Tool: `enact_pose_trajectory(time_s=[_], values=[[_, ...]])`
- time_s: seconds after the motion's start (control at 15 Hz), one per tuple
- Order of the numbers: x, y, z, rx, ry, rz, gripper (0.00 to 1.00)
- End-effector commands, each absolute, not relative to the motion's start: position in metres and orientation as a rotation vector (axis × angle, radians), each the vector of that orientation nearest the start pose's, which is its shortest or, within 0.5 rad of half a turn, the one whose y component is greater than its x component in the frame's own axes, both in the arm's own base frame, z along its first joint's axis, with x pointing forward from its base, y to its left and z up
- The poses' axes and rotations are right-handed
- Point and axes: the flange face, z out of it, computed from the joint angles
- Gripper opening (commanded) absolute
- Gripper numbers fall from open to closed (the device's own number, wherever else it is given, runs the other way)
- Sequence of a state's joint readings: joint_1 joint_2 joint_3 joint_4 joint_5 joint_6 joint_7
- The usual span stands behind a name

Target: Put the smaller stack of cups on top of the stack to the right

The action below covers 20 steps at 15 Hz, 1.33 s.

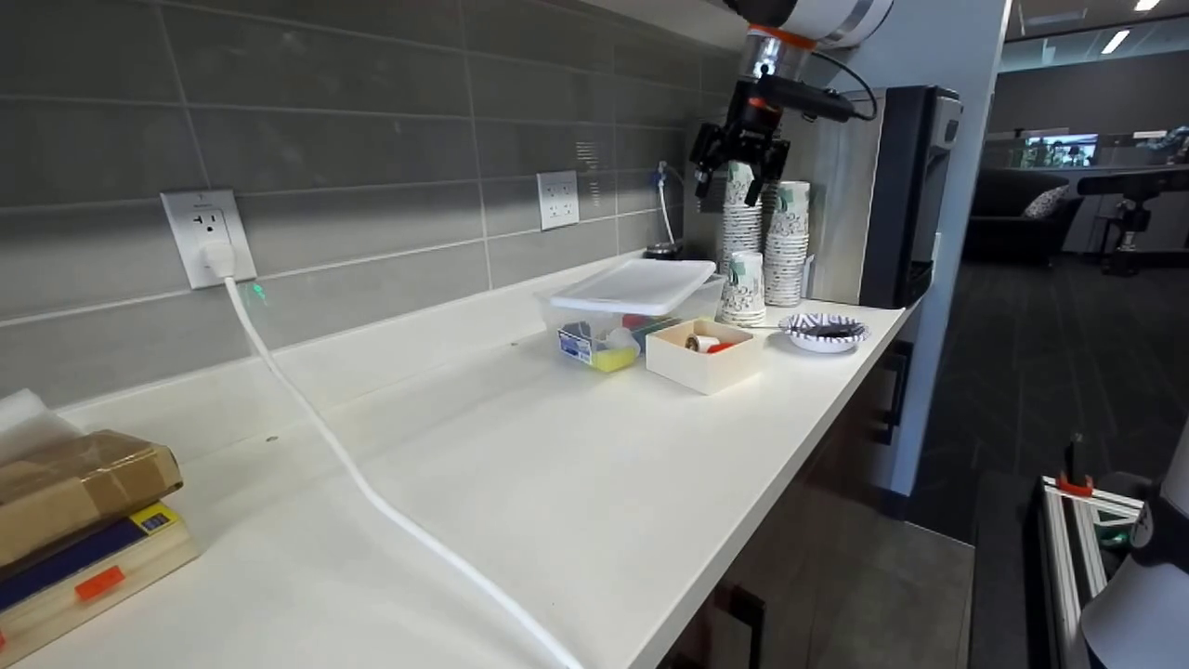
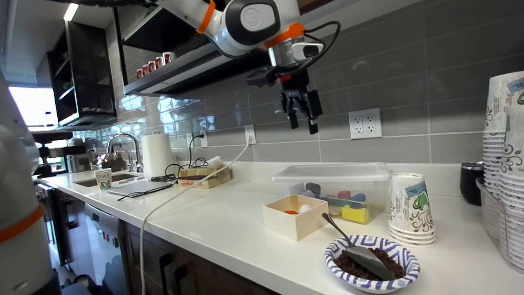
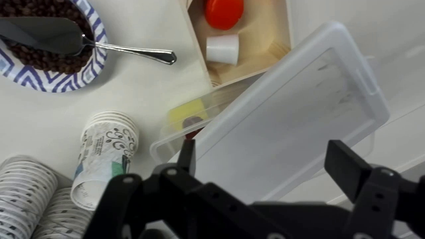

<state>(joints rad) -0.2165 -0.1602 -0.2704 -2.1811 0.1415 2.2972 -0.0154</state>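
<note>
The smaller stack of cups (image 2: pixel 410 207) stands upside down on the counter, rims at the bottom. It also shows in an exterior view (image 1: pixel 744 288) and in the wrist view (image 3: pixel 106 149). Behind it stand two tall columns of nested white cups. The stack to the right (image 1: pixel 788 246) seems to be the column nearer the counter's front edge, also in an exterior view (image 2: pixel 515 172), cut by the frame. The other tall column (image 1: pixel 740 228) is close beside it. My gripper (image 2: pixel 303 126) is open and empty, high above the lidded box; its fingers (image 3: pixel 262 154) are spread wide.
A clear plastic box (image 2: pixel 331 174) with a loose tilted lid and a wooden box (image 2: pixel 297 217) stand beside the smaller stack. A patterned bowl (image 2: pixel 372 284) of dark beans with a metal server lies in front. A black tumbler (image 2: pixel 471 184) stands by the tiled wall.
</note>
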Motion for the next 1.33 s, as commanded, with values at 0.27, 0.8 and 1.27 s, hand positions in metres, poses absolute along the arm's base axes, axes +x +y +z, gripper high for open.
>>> enact_pose_trajectory(time_s=[0.27, 0.8, 1.27], values=[[0.503, -0.335, 0.453, -2.902, 1.114, -0.415, 1.00], [0.525, -0.411, 0.414, -2.881, 1.269, -0.394, 1.00], [0.552, -0.434, 0.382, -2.875, 1.294, -0.398, 1.00]])
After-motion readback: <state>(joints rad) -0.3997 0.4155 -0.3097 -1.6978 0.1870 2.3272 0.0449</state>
